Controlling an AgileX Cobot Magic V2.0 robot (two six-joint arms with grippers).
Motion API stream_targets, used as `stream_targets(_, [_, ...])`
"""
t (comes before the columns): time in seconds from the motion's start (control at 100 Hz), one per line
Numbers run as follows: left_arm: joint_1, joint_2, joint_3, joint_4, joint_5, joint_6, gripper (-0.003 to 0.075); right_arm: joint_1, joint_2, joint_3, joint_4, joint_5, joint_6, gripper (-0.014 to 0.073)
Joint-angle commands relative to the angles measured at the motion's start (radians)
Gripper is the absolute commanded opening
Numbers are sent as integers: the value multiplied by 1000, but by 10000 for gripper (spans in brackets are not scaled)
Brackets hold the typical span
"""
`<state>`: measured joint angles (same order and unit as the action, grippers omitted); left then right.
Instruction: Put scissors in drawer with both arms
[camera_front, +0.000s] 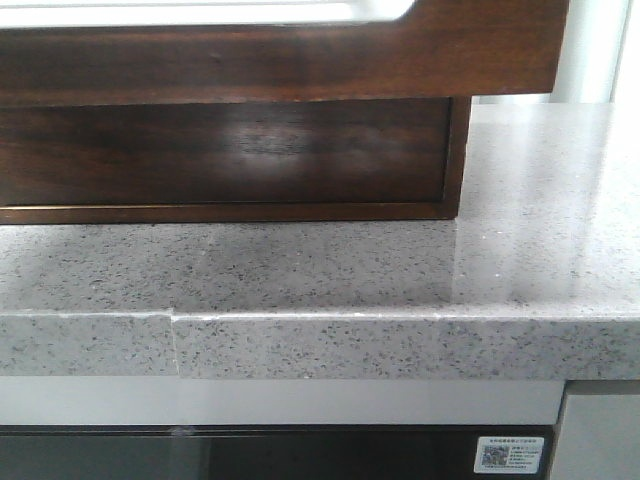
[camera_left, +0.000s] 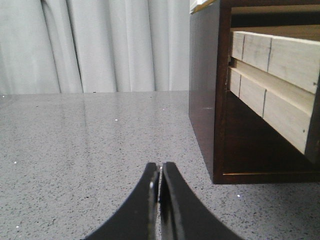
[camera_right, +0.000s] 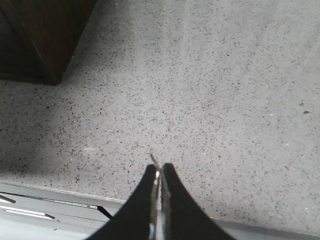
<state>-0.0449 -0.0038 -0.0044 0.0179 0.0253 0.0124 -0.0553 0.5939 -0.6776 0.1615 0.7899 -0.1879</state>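
The drawer (camera_front: 280, 60) is a wide, glossy dark brown front at the top of the front view, jutting out over the cabinet (camera_front: 230, 150), with a white rounded area (camera_front: 200, 10) along its top edge. Neither gripper appears in the front view. My right gripper (camera_right: 160, 167) hovers over the speckled counter near its front edge, shut on a thin metal blade. Only the pointed tip of the scissors (camera_right: 152, 159) pokes out past the fingertips; the rest is hidden. My left gripper (camera_left: 160, 167) is shut with nothing in it, low over the counter beside the cabinet (camera_left: 202, 100).
The grey speckled countertop (camera_front: 400, 270) has a seam in its front edge (camera_front: 175, 345). Pale wooden panels (camera_left: 280, 60) show inside the cabinet in the left wrist view. White curtains (camera_left: 100, 45) hang behind the counter. A cabinet corner (camera_right: 45, 40) lies near the right gripper.
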Motion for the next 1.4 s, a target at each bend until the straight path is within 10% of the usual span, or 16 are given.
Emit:
stream_targets(0.0, [-9, -31, 36, -4, -88, -12, -20, -7, -1, -26, 1, -62, -6, -69])
stream_targets(0.4, [-9, -31, 36, -4, -88, -12, -20, -5, -73, 19, -12, -91, -6, -69])
stream_targets(0.72, [-9, -31, 36, -4, -88, -12, -20, -3, -479, 505, -7, -647, -6, -69])
stream_targets(1.02, [-9, -31, 36, -4, -88, -12, -20, -1, -625, 705, -7, -837, -6, -69])
stream_targets(1.39, [-9, -31, 36, -4, -88, -12, -20, -1, -625, 703, -34, -817, 13, -69])
